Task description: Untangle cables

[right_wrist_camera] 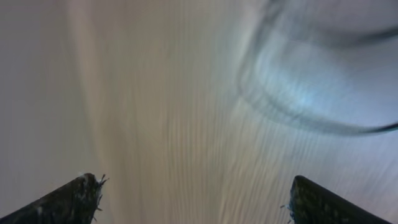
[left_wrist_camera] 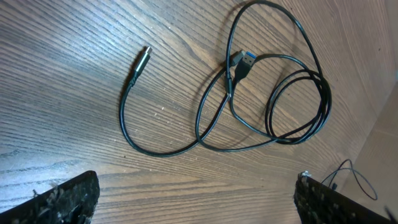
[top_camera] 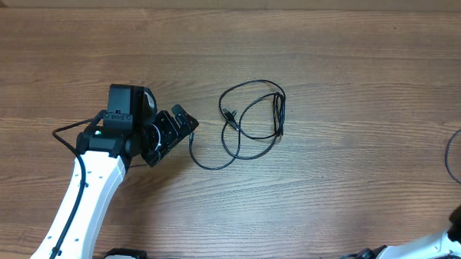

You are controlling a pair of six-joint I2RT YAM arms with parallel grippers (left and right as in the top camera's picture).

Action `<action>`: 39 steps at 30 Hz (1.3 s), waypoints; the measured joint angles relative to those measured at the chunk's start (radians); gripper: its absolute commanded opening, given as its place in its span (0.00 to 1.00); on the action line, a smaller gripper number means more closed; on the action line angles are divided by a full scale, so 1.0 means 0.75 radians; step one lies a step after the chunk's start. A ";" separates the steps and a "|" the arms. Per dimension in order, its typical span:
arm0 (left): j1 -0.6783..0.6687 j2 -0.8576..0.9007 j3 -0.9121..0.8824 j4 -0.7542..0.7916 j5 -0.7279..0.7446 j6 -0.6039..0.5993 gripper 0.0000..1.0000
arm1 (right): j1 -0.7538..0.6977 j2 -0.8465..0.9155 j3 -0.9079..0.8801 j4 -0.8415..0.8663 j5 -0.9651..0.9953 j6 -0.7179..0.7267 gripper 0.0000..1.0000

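Observation:
The cables (top_camera: 279,116) lie as a loose tangle of thin black cords on the wooden table, at the middle of the overhead view. In the left wrist view they lie ahead of the fingers: a cord with a metallic plug tip (left_wrist_camera: 143,58) and loops round a flat plug (left_wrist_camera: 242,64). My left gripper (top_camera: 186,122) is open and empty just left of the tangle, its fingers (left_wrist_camera: 196,199) wide apart above bare wood. My right gripper (right_wrist_camera: 196,199) is open and empty, well above the table; it is out of the overhead view.
A thin black loop (top_camera: 449,156) lies at the table's right edge; the right wrist view shows a blurred dark loop (right_wrist_camera: 298,115) ahead. The right arm's white link (top_camera: 434,248) is at the bottom right. Bare wood (top_camera: 333,56) lies round the tangle.

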 measured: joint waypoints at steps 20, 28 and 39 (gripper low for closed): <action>0.000 0.000 0.000 -0.116 -0.146 0.001 1.00 | 1.352 0.002 -0.007 -0.154 0.289 -0.516 0.83; 0.000 0.000 0.000 -0.116 -0.199 0.001 1.00 | 1.586 0.003 -0.222 0.078 0.473 -0.518 0.58; 0.000 0.000 0.000 -0.131 -0.205 0.001 0.98 | 1.679 0.007 -0.414 0.282 0.386 -0.437 0.04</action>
